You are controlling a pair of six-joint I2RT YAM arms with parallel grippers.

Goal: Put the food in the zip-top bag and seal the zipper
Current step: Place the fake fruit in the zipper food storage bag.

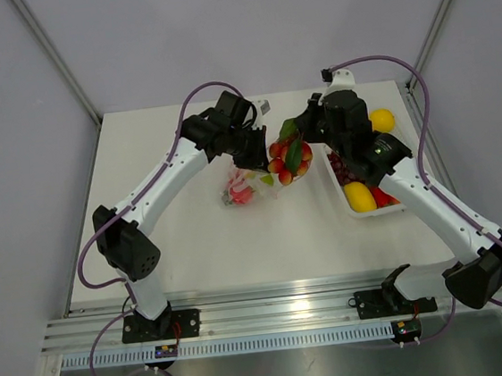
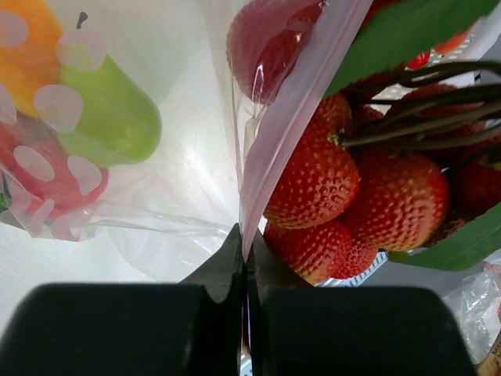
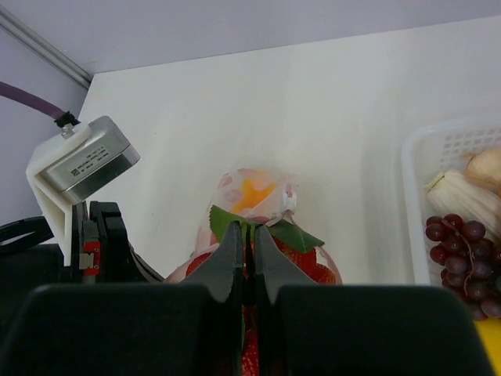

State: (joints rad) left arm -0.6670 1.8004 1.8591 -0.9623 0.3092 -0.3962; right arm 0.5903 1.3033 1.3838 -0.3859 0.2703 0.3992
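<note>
L gripper (image 2: pixel 246 235) pinched on zipper (image 2: pixel 291 117) | R gripper (image 3: pixel 246 232) clamped on red fruit bunch (image 2: pixel 376 196) leaf | cam-box label (image 3: pixel 92 157) unreadable

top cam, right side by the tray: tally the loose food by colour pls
Yellow pieces: 2
Red piece: 1
Dark purple grape bunch: 1
Total: 4 in view. The right arm covers part of the tray, so more may be hidden.
</note>
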